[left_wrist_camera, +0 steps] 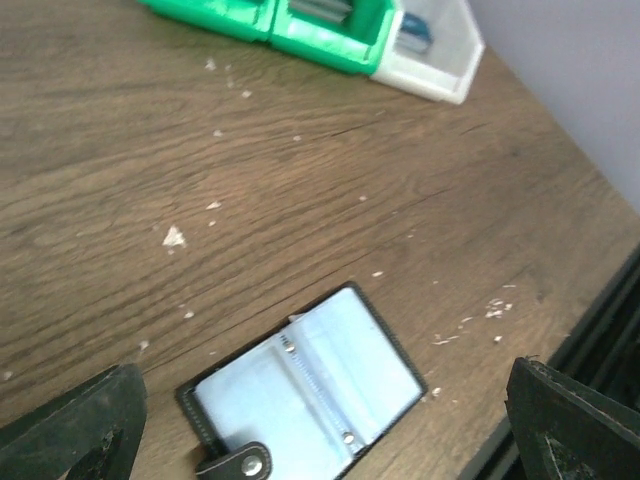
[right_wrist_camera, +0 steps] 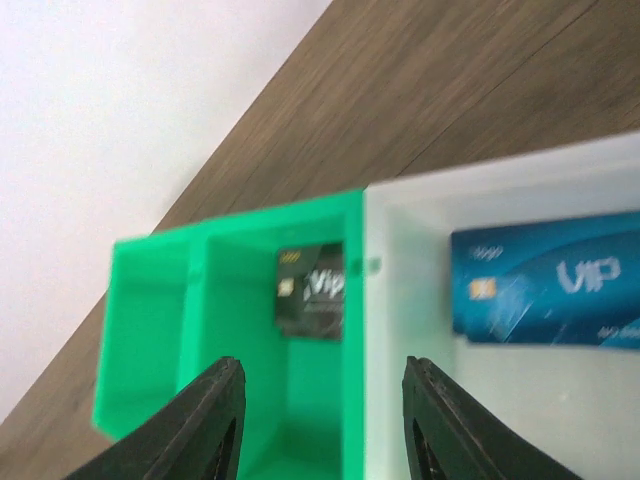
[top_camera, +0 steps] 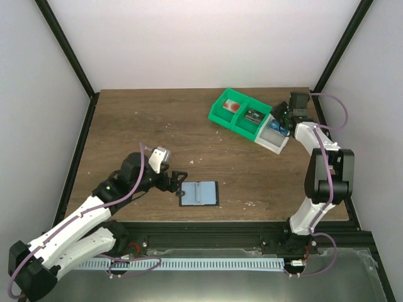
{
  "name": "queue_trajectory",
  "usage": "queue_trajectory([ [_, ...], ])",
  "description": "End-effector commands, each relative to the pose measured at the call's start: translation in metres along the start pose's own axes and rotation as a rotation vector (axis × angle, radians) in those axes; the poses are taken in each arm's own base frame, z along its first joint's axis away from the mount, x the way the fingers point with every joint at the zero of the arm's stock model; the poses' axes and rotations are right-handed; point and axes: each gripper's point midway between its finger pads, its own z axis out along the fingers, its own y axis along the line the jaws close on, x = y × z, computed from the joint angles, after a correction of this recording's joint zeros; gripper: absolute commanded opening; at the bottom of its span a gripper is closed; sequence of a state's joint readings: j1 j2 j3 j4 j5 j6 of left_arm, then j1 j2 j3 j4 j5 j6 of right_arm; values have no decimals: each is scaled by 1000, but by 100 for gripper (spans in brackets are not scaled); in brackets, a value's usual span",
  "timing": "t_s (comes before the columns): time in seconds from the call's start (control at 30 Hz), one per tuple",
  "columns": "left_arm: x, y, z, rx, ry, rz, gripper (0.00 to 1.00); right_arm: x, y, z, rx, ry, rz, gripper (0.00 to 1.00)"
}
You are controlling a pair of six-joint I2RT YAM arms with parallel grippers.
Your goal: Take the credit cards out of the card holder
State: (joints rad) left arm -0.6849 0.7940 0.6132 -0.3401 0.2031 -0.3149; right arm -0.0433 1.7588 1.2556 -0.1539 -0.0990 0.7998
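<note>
The card holder (top_camera: 199, 193) lies open and flat near the table's front edge, showing two pale blue-grey panels, black edges and a snap tab; it also shows in the left wrist view (left_wrist_camera: 310, 385). My left gripper (top_camera: 178, 182) is open and empty, just left of and above the holder, with its fingers spread wide on either side (left_wrist_camera: 322, 410). My right gripper (top_camera: 281, 119) is open and empty, hovering over the bins (right_wrist_camera: 325, 410). A black card (right_wrist_camera: 312, 290) lies in the green bin (right_wrist_camera: 150, 330). A blue card (right_wrist_camera: 550, 290) lies in the white bin (right_wrist_camera: 400, 330).
The green bin (top_camera: 234, 114) and the joined white bin (top_camera: 272, 143) stand at the back right; a red card (top_camera: 232, 107) lies in the green bin's left compartment. Small pale flecks are scattered on the wooden table (top_camera: 157, 119). A black frame rail runs along the front edge (top_camera: 208, 226).
</note>
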Motion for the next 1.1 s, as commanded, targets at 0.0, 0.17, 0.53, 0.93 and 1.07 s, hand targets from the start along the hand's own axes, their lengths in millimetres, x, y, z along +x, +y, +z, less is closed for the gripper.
queue_trajectory([
  [0.0, -2, 13, 6, -37, 33, -42, 100, 41, 22, -25, -120, 133, -77, 45],
  [0.17, -1, 19, 12, -56, 55, -84, 100, 86, 30, -54, -219, 187, -134, 45],
  [0.53, 12, 16, 27, 46, 0, -348, 93, 198, 46, -107, -387, 445, -278, 44],
  [0.93, 50, 9, 56, 221, 47, -585, 89, 345, 53, -160, -503, 780, -318, 43],
  [1.07, 57, 11, 53, 249, 19, -639, 90, 381, 56, -171, -515, 847, -349, 40],
])
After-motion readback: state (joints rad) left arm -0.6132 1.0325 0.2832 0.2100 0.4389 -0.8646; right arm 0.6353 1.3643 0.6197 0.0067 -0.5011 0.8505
